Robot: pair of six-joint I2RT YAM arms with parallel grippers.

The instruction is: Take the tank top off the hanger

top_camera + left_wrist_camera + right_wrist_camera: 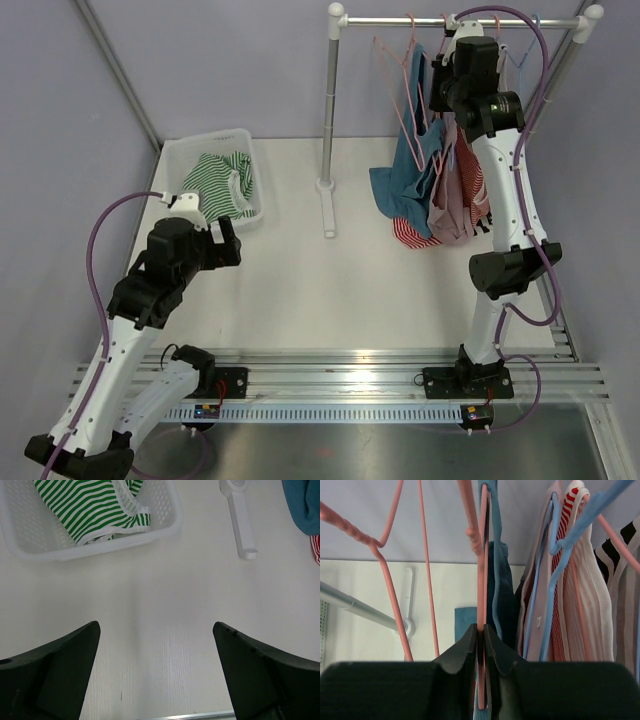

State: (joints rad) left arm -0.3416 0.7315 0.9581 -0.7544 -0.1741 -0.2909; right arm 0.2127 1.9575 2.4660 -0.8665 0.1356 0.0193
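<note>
A teal tank top (pixel 405 185) hangs from a pink hanger (pixel 405 90) on the clothes rail (pixel 400 20) at the back right. My right gripper (pixel 440 75) is up at the rail. In the right wrist view it (pixel 481 630) is shut on the pink hanger's wire (pixel 482 580), with the tank top's light blue strap (pixel 496 555) just right of the wire and the dark teal cloth (pixel 502 590) behind. My left gripper (pixel 228 240) is open and empty, well above the table near the basket; its jaws (pixel 156 625) stand wide apart.
A white basket (pixel 215 140) with a green-striped top (pixel 220 180) sits at the back left, also in the left wrist view (pixel 165 525). Red-striped and plain pink garments (pixel 455 200) hang on pink and blue hangers (pixel 560 570). An empty pink hanger (pixel 390 590) hangs left. The rack's foot (pixel 240 525) lies mid-table.
</note>
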